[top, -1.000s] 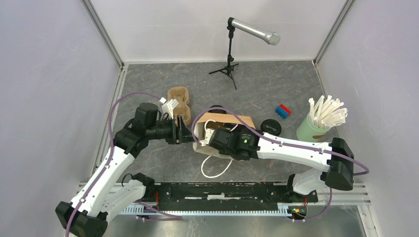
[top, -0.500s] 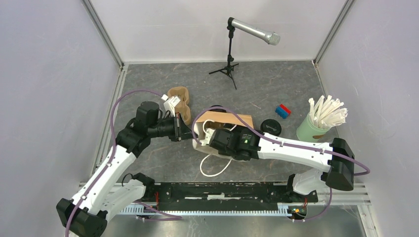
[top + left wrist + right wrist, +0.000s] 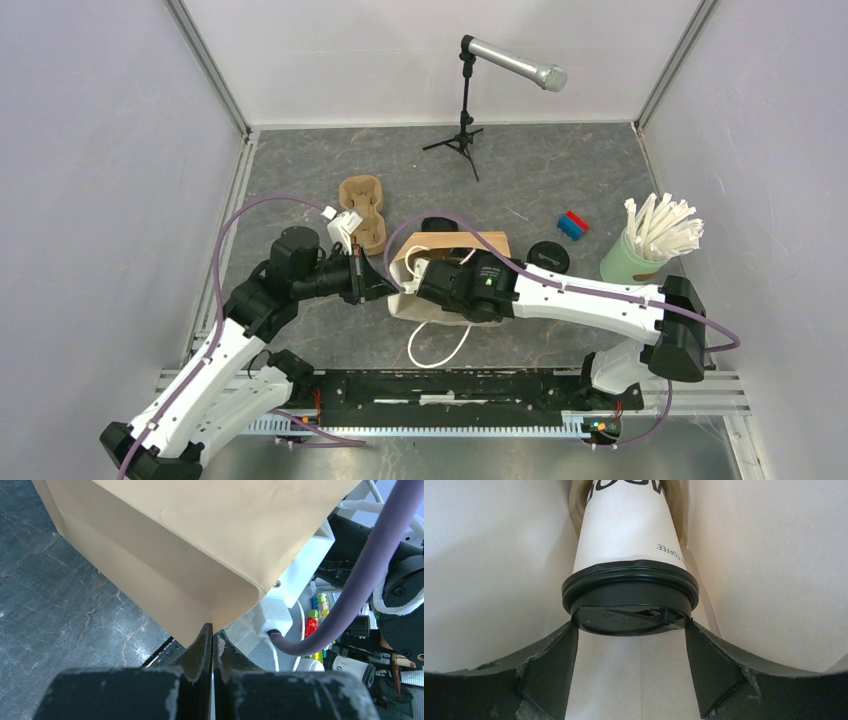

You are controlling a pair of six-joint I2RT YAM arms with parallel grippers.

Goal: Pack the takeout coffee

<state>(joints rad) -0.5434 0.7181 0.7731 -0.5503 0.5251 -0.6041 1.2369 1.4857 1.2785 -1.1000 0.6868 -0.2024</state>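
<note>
The takeout coffee cup [image 3: 629, 535] lies inside the paper bag [image 3: 489, 555], base pointing deeper in. It is white, slightly tapered paper, with large dark letters cut off at the far end and a small "COFFEE" along its side. Its round, glossy black lid [image 3: 629, 592] is clamped between the widely spread right fingers [image 3: 551, 670]. The left fingers [image 3: 200, 645] are pressed together at the bag's corner, over the grey table [image 3: 60, 605] — whether paper is pinched between them I cannot tell.
</note>
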